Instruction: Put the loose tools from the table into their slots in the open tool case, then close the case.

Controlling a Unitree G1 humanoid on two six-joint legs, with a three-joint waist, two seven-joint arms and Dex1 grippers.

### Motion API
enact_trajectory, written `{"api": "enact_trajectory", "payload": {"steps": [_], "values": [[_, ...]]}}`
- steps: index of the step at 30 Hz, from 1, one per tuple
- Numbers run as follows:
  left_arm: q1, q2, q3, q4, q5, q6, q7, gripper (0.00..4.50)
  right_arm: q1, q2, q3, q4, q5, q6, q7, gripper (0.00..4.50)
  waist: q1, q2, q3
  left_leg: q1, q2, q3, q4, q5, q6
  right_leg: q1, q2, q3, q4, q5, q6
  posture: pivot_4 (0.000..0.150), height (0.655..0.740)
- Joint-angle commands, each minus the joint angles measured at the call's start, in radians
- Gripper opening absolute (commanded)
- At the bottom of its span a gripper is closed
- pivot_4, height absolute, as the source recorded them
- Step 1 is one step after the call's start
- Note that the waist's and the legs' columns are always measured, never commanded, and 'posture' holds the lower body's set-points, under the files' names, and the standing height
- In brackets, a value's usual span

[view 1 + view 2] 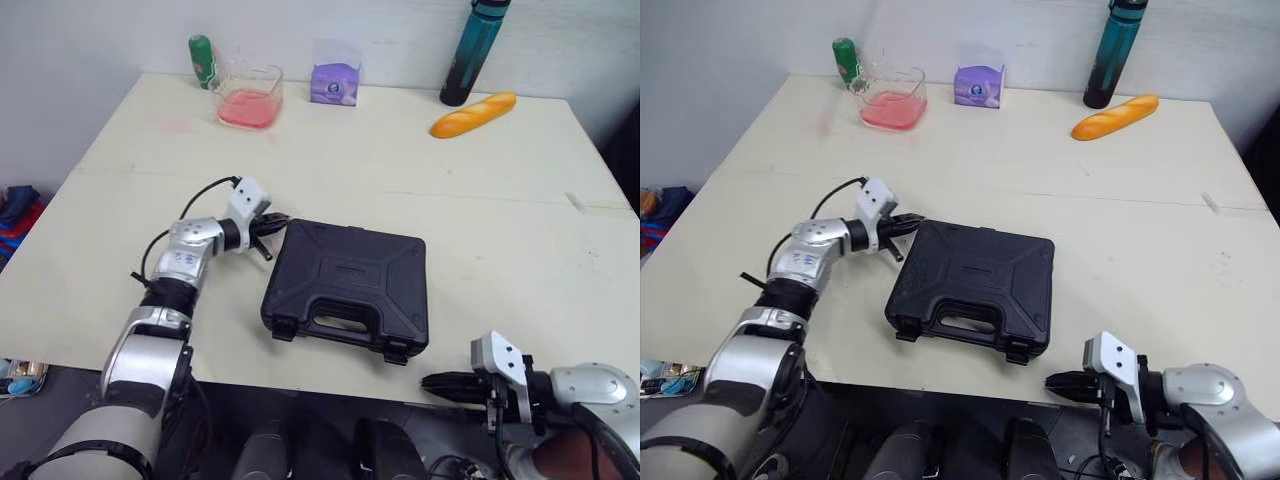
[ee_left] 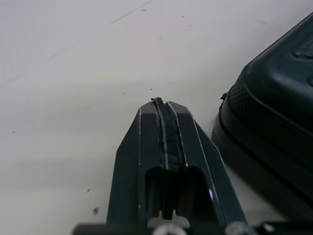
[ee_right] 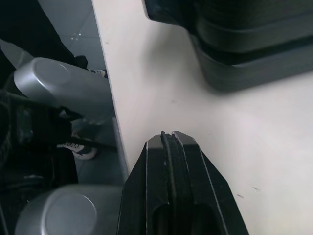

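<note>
Tool case (image 1: 350, 285) lies flat on the table (image 1: 480, 200) with its lid down, black and ribbed, its handle (image 1: 343, 320) and two latches (image 1: 284, 330) on the side nearest the robot. It sits between the two pincers, to the right of the left one and to the left of the right one.

Left pincer (image 1: 282, 219) has its two black fingers pressed flat together with nothing between them. Its tips point at the case's far left corner and sit just beside it; from the left wrist view the corner is close alongside the fingers, and I cannot tell whether they touch it. Bare table lies under and ahead of the tips.

Right pincer (image 1: 432, 384) is likewise closed tight on nothing, fingers flush against each other. It sits low at the table's near edge, pointing leftward, with the case's near right corner ahead of it and apart from it.

Well beyond both pincers, along the table's far side, stand a green bottle (image 1: 203, 60), a clear jug (image 1: 249, 96) with pink liquid, a purple packet (image 1: 335, 84), a teal bottle (image 1: 474, 52) and a bread loaf (image 1: 473, 115)
</note>
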Motion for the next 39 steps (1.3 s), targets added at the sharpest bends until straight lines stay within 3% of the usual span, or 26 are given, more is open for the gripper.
{"api": "enact_trajectory", "payload": {"steps": [1, 11, 15, 20, 32, 39], "values": [[-0.053, -0.022, -0.005, 0.062, 0.027, -0.055, 0.006, 0.02, -0.013, 0.038, 0.017, -0.032, -0.014, -0.016, -0.031, 0.00, 0.001, 0.000, 0.000, 0.000, 0.000, 0.000, 0.000, 0.000, 0.000, 0.000, 0.000, 0.000, 0.000, 0.000, 0.000, 0.150, 0.7400], [-0.008, 0.002, -0.004, 0.081, 0.029, -0.150, -0.132, 0.02, -0.081, 0.103, 0.011, 0.071, -0.090, -0.090, -0.092, 0.00, 0.000, -0.001, 0.000, -0.001, 0.000, 0.000, 0.000, 0.000, 0.000, 0.000, 0.000, 0.000, -0.001, 0.000, 0.001, 0.150, 0.7400], [0.039, 0.017, 0.004, 0.013, 0.008, -0.161, -0.198, 0.02, -0.107, 0.116, -0.007, 0.114, -0.108, -0.118, -0.114, 0.00, -0.001, -0.001, 0.000, 0.000, 0.000, 0.000, 0.000, 0.000, 0.001, 0.000, -0.001, 0.000, -0.001, 0.001, 0.002, 0.150, 0.7400], [0.185, 0.055, -0.015, -0.213, -0.017, -0.151, -0.300, 0.02, -0.157, 0.117, -0.030, 0.183, -0.120, -0.141, -0.141, 0.00, -0.001, -0.001, 0.000, 0.000, 0.001, 0.000, 0.001, 0.000, 0.002, 0.000, -0.002, 0.001, -0.001, 0.001, 0.002, 0.150, 0.7400], [0.430, 0.161, 0.050, -0.626, -0.089, 0.036, -0.278, 0.02, -0.180, 0.093, -0.045, 0.272, -0.182, -0.167, -0.176, 0.00, -0.003, -0.001, 0.000, 0.000, 0.001, 0.000, 0.001, 0.000, 0.002, 0.001, -0.003, 0.001, -0.001, 0.001, 0.002, 0.150, 0.7400], [0.395, 0.150, 0.102, -0.625, -0.116, 0.134, -0.172, 0.02, -0.148, 0.060, -0.076, 0.229, -0.135, -0.078, -0.154, 0.00, 0.002, -0.001, 0.000, 0.002, 0.001, -0.001, 0.001, 0.000, 0.002, 0.003, -0.004, 0.001, -0.001, 0.001, 0.002, 0.150, 0.7400]]}}
